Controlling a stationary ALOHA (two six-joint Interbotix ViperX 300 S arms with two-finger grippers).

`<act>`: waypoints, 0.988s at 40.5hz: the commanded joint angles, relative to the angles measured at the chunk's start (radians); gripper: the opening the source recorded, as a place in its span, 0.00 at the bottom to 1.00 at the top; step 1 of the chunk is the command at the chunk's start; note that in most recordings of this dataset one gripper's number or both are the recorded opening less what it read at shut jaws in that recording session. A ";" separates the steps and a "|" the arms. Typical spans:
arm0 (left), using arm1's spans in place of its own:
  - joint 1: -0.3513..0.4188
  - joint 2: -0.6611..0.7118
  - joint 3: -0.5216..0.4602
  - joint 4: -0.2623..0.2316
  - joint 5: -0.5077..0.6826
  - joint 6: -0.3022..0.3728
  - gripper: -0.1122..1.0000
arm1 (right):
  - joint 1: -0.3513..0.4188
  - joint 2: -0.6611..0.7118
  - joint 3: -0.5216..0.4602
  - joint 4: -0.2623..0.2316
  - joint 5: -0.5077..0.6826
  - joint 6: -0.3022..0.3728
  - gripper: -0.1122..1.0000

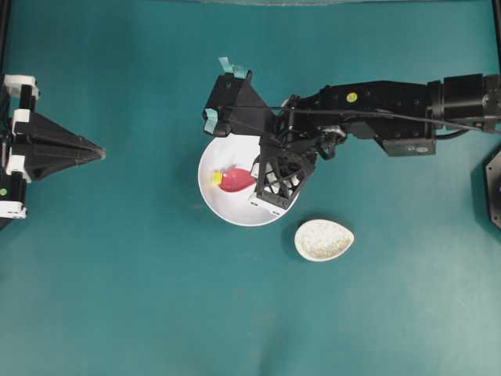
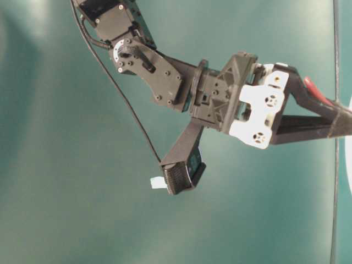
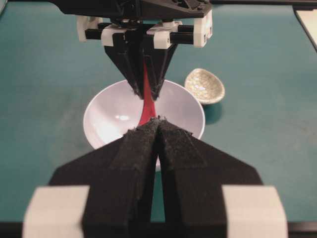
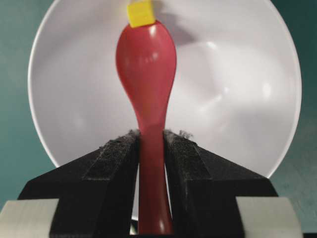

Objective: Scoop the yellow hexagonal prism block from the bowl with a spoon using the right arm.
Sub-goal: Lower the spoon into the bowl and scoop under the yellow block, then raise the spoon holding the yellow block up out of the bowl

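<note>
Clamped between the padded fingers (image 4: 116, 163) of the right gripper (image 4: 151, 141), at the bottom of the right wrist view, the spoon (image 4: 147, 64) is held by its handle. Its deep end is extended into the bowl (image 4: 237, 99), and the yellow hexagonal prism block (image 4: 140, 13) is seen touching the spoon's tip at the top centre of that frame. At the far left of the overhead view, the left gripper (image 1: 100, 152) is pressed together on nothing. A speckled oval dish (image 1: 324, 240) is placed just lower right of the bowl.
</note>
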 commanded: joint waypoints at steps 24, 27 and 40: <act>0.003 0.005 -0.023 0.003 -0.005 0.000 0.09 | 0.005 -0.100 0.091 0.003 -0.187 0.003 0.31; 0.002 0.005 -0.023 0.003 -0.005 0.002 0.09 | 0.005 -0.114 0.112 0.003 -0.210 0.006 0.31; 0.003 0.005 -0.023 0.003 -0.005 0.002 0.09 | 0.005 -0.181 0.219 0.003 -0.337 0.011 0.31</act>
